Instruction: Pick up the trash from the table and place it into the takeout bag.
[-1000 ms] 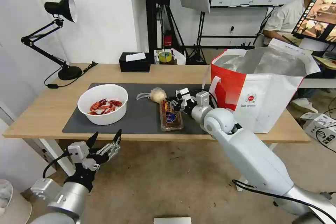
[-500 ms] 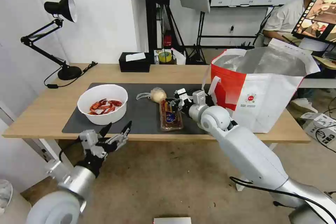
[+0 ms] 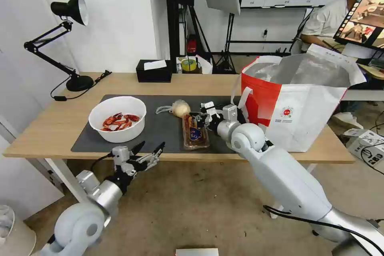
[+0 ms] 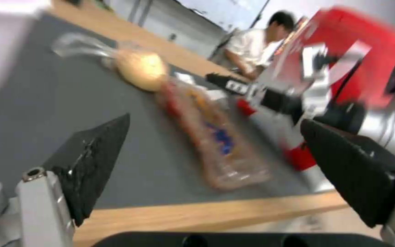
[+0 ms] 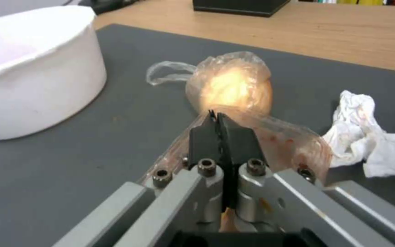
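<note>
Here right gripper (image 5: 219, 132) fingers clamped on food tray (image 3: 195, 132) — left gripper (image 3: 150, 151) fingers apart; labels unreadable.

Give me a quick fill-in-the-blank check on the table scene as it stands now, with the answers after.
1. The right gripper is shut on the rim of the clear ____.
2. The left gripper hangs open above the table's ____ edge.
3. The white bowl holds red crayfish ____.
4. The crumpled tissue lies on the dark grey ____.

Answers: food tray; front; shells; mat
</note>
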Available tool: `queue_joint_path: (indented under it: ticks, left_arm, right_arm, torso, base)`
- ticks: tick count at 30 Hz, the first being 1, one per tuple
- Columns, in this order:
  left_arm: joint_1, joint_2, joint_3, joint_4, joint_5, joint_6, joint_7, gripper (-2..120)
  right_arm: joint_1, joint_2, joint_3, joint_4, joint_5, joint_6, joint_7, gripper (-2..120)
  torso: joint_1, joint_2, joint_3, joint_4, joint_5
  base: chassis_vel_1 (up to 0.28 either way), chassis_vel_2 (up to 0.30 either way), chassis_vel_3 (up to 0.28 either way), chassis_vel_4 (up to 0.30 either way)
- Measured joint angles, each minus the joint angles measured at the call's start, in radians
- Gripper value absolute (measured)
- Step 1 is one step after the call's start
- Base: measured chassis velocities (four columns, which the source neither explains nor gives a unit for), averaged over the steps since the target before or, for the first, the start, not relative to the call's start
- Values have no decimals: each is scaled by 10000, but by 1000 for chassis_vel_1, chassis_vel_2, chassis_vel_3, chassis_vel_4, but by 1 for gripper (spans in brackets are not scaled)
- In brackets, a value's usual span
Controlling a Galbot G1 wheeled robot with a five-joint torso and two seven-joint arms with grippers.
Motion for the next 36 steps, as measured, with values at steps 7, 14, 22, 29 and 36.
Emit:
queue_joint_path:
  ticks: [7,14,22,29,36]
  left_arm:
    - [-1429,-136,308,390,-4152,1140,-445,100]
    - [-2721,-434,972,927,-5849,1630,-2177,100]
    - [-3445,-745,1717,1798,-5822,1985,-2366,100]
    - [-3979,-1034,2196,2304,-5712,1983,-2409,100]
    - [-4297,-1130,2546,2727,-5508,1969,-2488,100]
  right_arm:
    - [-333,-218,264,480,221,101,16,0]
    - [-399,-382,414,540,270,247,-74,0]
    - [-393,-487,444,439,327,422,-327,0]
    - [-419,-563,560,298,325,441,-416,0]
    - [-573,-605,677,308,321,456,-468,0]
  torso:
    - [0,0,-1,1,0]
    - [1,0,-1,-1,1]
    - [1,0,0,1,0]
    - [1,0,0,0,0]
    - [0,0,0,0,0]
  base:
    - [0,0,0,0]
    - [0,0,0,0]
    - [0,0,0,0]
    - [0,0,0,0]
    - [0,0,0,0]
